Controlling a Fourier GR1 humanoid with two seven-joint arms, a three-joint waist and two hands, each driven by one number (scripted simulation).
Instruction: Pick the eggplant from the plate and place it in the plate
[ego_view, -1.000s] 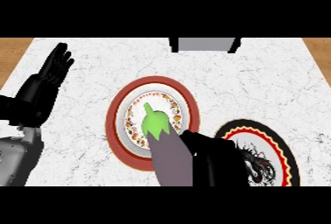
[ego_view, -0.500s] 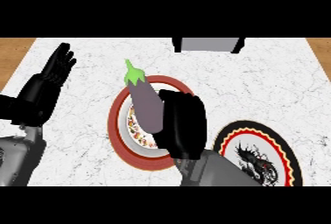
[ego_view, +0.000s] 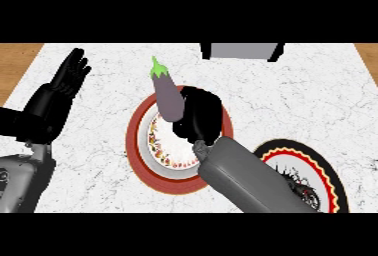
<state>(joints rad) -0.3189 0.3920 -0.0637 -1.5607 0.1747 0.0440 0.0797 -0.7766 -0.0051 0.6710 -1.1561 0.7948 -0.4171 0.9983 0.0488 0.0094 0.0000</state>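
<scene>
Purple eggplant (ego_view: 168, 97) clasped in curled right robot hand (ego_view: 199, 117), above red plate (ego_view: 140, 150) beneath it. Mid-carry, seemingly. Next: lower onto red plate, release.

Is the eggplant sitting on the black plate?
No, the right robot hand holds the eggplant over the red plate, away from the black plate.

A kitchen is presenting itself here: a white marble-patterned counter top (ego_view: 295, 90) is carrying tableware, a round red-rimmed plate (ego_view: 140, 145) and a black round plate (ego_view: 325, 170) with a red-and-yellow scalloped border. A purple eggplant (ego_view: 168, 97) with a green stem is hanging over the red-rimmed one, and a brown wood-grain surface (ego_view: 15, 60) is flanking the counter's far corners.
</scene>
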